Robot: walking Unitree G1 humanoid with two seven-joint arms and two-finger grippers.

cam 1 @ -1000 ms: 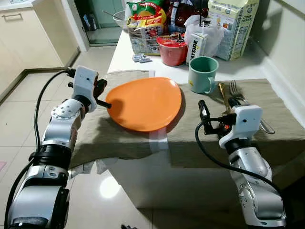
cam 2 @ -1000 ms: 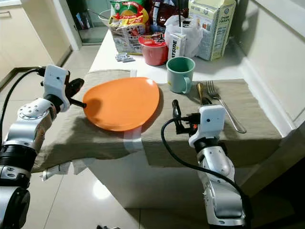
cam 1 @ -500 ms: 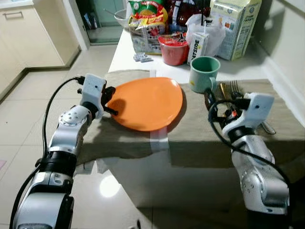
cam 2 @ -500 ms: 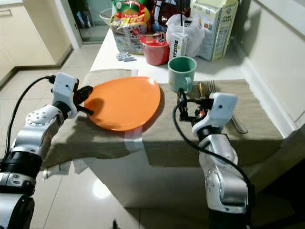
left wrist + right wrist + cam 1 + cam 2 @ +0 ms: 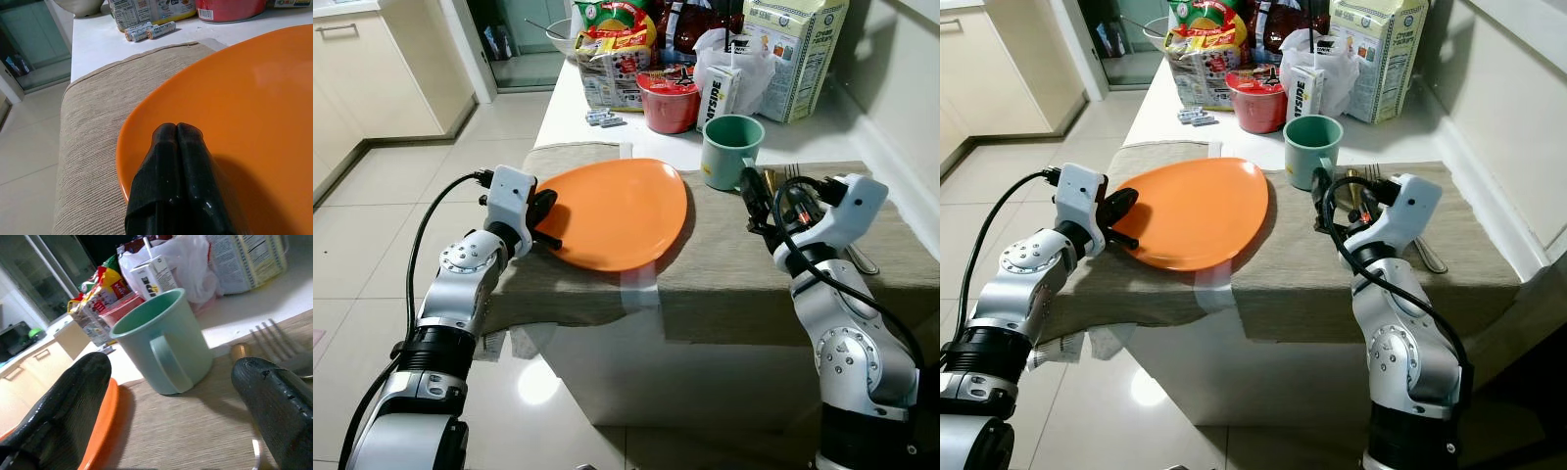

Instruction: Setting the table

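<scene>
The plate (image 5: 615, 211) lies on the cloth (image 5: 705, 284) covering the surface (image 5: 607, 137). The mug (image 5: 729, 152) stands right of it, behind my right fingers (image 5: 750, 186). The fork (image 5: 1378, 177) lies right of the mug. My left fingers (image 5: 544, 204) rest on the plate's left rim. Cartons (image 5: 793, 54) stand behind.

The orange plate (image 5: 617, 211) looks like smooth, faintly glossy plastic. Under it lies a coarse, matt woven cloth (image 5: 93, 127). Beside the plate, the green mug (image 5: 164, 345) is smooth and matt.
</scene>
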